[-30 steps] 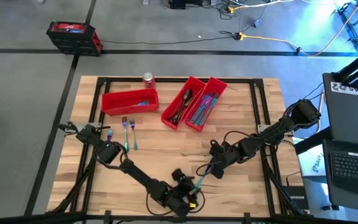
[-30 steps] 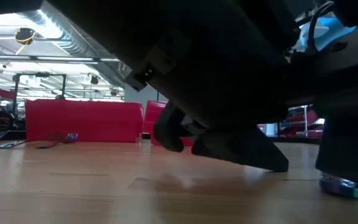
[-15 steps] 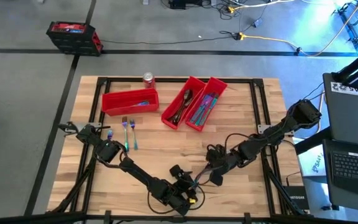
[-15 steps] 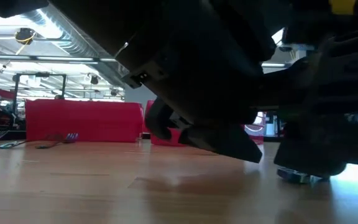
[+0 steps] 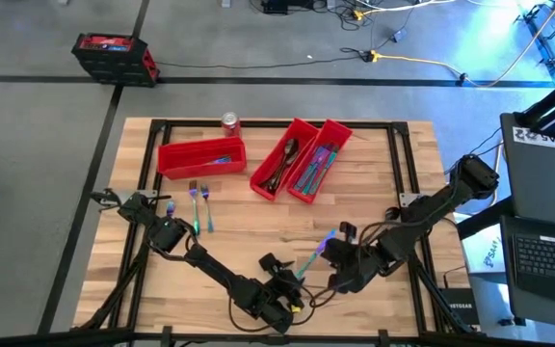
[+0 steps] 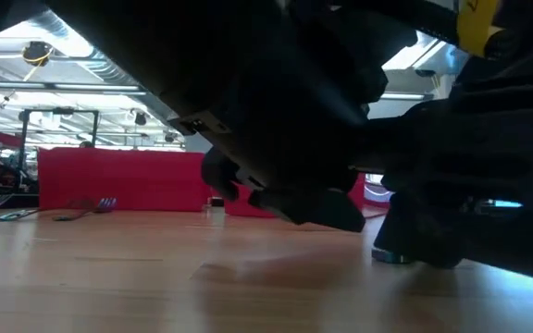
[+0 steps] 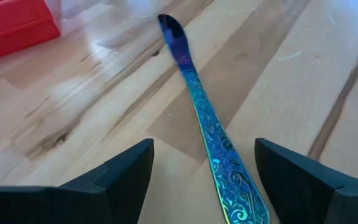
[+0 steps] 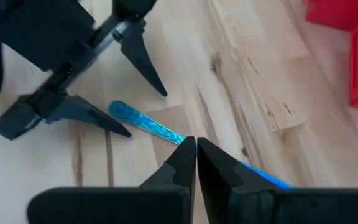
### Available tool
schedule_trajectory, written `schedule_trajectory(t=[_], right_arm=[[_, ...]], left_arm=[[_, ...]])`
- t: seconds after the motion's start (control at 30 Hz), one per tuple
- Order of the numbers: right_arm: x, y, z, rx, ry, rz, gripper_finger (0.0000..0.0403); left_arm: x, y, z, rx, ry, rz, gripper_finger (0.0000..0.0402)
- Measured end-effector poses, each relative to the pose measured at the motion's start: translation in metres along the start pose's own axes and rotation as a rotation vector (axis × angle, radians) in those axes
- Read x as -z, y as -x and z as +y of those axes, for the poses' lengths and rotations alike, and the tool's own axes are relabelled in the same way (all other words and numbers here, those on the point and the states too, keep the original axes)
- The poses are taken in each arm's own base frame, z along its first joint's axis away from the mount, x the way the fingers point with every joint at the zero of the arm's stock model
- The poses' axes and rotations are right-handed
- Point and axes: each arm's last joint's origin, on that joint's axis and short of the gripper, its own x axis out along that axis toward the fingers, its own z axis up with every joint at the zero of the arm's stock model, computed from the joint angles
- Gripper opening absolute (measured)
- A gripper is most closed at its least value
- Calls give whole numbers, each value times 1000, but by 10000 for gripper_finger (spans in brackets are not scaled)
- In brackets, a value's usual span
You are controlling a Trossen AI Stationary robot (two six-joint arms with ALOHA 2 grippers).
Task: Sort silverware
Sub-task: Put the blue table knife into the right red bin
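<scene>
Both arms reached low over the table's near centre. The left gripper (image 7: pixel 197 180) stood wide, straddling a knife (image 7: pixel 204 124) on the wood. The right gripper (image 8: pixel 195 163), fingers pressed together, sat over its middle.

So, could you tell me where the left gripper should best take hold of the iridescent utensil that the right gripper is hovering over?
Probably the broad patterned handle end of the utensil: the right gripper is shut above it farther along, leaving that end free. The left gripper, open, straddles it lengthwise, so closing across the handle's width looks best.
</scene>
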Motion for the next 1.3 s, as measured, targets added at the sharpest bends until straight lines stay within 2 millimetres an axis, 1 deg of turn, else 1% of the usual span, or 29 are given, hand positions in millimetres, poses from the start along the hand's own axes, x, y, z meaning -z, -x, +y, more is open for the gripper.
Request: schedule_trajectory(t=[0.07, 0.27, 0.4, 0.53, 0.63, 0.83, 1.07, 1.3], right_arm=[[-2, 2, 3, -8, -3, -12, 0], [-5, 5, 4, -13, -8, -22, 0], [-5, 4, 3, -2, -4, -32, 0], [-6, 4, 3, 1, -2, -34, 0], [-6, 4, 3, 1, 8, -35, 0], [-6, 4, 3, 3, 20, -37, 0], [-6, 4, 3, 6, 37, -40, 0], [-6, 4, 3, 5, 47, -41, 0]], left_arm=[[-1, 3, -1, -9, 14, -33, 264], [-1, 14, -5, 6, -23, -56, 264], [0, 16, -7, 19, 77, -53, 264], [-2, 9, -8, 27, 221, -66, 264], [0, 2, -7, 16, 250, -71, 264], [7, -5, -8, -4, 335, -99, 264], [16, -10, -11, -15, 280, -129, 264], [17, -10, -12, -13, 223, -122, 264]])
